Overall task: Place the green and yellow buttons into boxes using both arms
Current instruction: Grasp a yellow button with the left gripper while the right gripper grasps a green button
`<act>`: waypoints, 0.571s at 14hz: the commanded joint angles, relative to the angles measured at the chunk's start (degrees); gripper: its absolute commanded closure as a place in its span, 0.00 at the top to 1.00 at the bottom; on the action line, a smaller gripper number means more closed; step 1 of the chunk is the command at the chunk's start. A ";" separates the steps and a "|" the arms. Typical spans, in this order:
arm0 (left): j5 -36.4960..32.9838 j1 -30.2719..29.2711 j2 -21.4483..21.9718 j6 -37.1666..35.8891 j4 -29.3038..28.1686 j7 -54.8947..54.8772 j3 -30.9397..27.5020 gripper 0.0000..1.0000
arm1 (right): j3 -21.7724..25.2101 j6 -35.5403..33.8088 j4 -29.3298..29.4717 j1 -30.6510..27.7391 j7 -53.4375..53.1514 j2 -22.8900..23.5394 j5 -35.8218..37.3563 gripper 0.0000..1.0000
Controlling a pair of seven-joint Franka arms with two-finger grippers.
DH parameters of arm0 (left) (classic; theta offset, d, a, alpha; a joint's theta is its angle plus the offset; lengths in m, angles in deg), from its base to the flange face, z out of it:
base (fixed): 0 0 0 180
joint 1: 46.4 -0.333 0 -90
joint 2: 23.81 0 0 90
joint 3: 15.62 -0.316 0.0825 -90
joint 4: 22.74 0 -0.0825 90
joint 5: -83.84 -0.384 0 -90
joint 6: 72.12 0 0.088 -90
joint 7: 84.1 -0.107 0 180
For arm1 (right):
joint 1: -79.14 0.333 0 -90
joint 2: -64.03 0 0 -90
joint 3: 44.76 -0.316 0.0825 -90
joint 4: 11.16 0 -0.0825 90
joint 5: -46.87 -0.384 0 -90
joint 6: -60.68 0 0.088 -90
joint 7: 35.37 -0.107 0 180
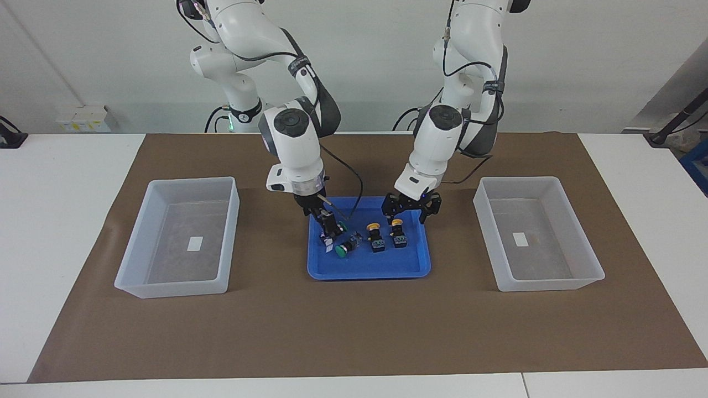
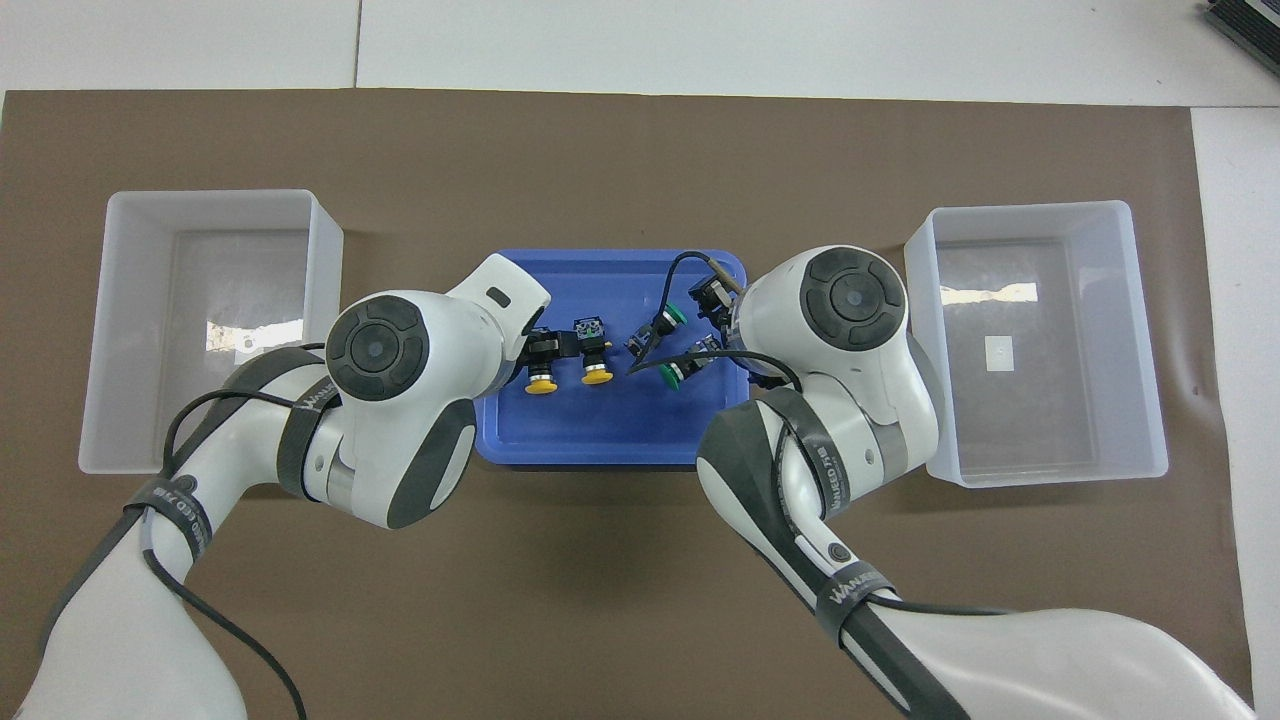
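Note:
Four buttons lie in a shallow blue tray (image 1: 370,266) in the middle. Two have yellow caps (image 1: 374,235) (image 1: 398,232) and two have green caps (image 1: 342,250) (image 1: 343,225). They also show in the overhead view: yellow (image 2: 597,375) (image 2: 542,383), green (image 2: 673,372) (image 2: 672,315). My left gripper (image 1: 407,218) is open, just above the yellow button nearest the left arm's end. My right gripper (image 1: 328,231) is open, above the green buttons. Both boxes (image 1: 191,181) (image 1: 520,179) hold no buttons.
The boxes stand on a brown mat (image 1: 354,331), one at each end of the tray (image 2: 600,430), each with a white sticker on its floor. In the overhead view the arms' wrists cover part of the tray and both grippers.

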 commanded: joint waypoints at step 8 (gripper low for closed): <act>0.94 2.70 -2.90 5.71 -3.04 -0.59 -0.83 0.94 | 0.01 7.64 -4.89 2.63 -1.08 2.28 -1.77 0.92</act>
